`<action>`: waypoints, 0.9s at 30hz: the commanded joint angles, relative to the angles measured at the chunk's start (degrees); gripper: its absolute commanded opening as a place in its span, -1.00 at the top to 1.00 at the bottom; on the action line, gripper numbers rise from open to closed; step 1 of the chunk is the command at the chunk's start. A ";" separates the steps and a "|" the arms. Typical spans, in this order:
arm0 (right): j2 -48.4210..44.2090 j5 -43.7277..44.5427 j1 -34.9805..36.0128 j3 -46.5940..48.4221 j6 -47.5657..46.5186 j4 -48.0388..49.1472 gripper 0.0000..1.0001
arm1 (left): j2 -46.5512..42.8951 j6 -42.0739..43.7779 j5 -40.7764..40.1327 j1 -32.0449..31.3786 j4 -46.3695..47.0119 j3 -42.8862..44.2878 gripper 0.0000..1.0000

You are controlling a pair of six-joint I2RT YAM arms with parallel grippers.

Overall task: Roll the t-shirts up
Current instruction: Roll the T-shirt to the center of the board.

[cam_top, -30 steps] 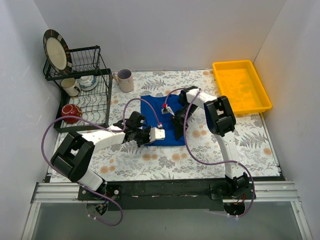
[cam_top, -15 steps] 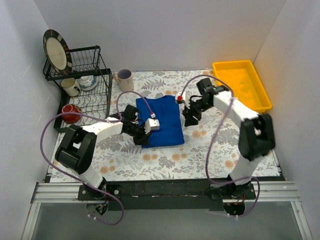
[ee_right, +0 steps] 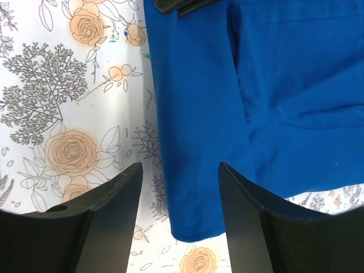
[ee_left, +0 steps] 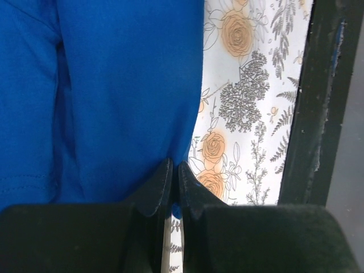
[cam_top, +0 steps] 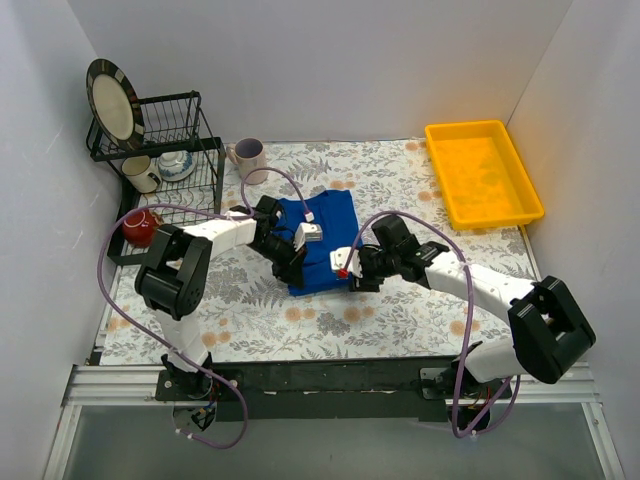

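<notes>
One royal-blue t-shirt (cam_top: 322, 240) lies folded into a roughly square patch on the flowered cloth; no print shows. My left gripper (cam_top: 295, 276) is at its near left corner. In the left wrist view the left gripper (ee_left: 174, 166) is shut, with the t-shirt (ee_left: 114, 85) hem pinched between the tips. My right gripper (cam_top: 347, 272) is at the near right corner. In the right wrist view the right gripper (ee_right: 179, 170) stands open, and the corner of the t-shirt (ee_right: 273, 85) lies between its fingers, untouched.
A yellow tray (cam_top: 484, 172) sits at the back right. A black dish rack (cam_top: 170, 205) with a plate (cam_top: 112, 100) and cups stands at the back left, a red mug (cam_top: 142, 226) in it. A white mug (cam_top: 249, 160) stands behind the shirt.
My right arm rose a little at the shirt's near right corner and its gripper opened. My left gripper stayed shut and shifted along the shirt's left side.
</notes>
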 commanded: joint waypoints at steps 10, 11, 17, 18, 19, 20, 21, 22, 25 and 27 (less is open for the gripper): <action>1.99 2.62 1.47 -6.00 -9.05 11.72 -0.34 | 5.64 4.36 8.12 1.33 -12.44 10.14 1.00; 2.34 2.97 1.47 -6.44 -9.24 12.07 -0.34 | 6.25 4.71 8.81 1.76 -13.15 10.67 1.00; 4.54 5.95 1.47 -9.25 -10.03 21.64 -0.35 | 9.86 8.14 9.96 2.65 -18.77 14.63 1.00; 4.89 6.04 1.47 -9.70 -10.38 22.78 -0.35 | 10.47 8.58 9.88 2.73 -19.56 14.98 1.00; 5.06 6.13 1.47 -10.22 -10.64 23.93 -0.34 | 10.74 8.76 9.79 2.73 -19.74 15.42 1.00; 5.15 6.74 1.47 -11.18 -10.82 26.72 -0.35 | 10.91 8.93 9.70 2.73 -20.09 15.51 1.00; 5.42 6.92 1.47 -11.54 -11.08 27.97 -0.34 | 11.09 8.94 9.61 2.73 -20.53 15.69 1.00; 5.33 7.10 1.47 -11.81 -11.17 29.20 -0.34 | 11.53 9.28 9.53 2.73 -20.80 15.86 1.00; 6.03 7.45 1.47 -12.25 -12.40 31.40 -0.33 | 12.67 10.08 9.79 2.73 -22.47 16.83 1.00; 6.99 7.19 1.47 -12.25 -13.10 31.50 -0.25 | 13.28 10.34 9.96 2.91 -23.52 17.62 1.00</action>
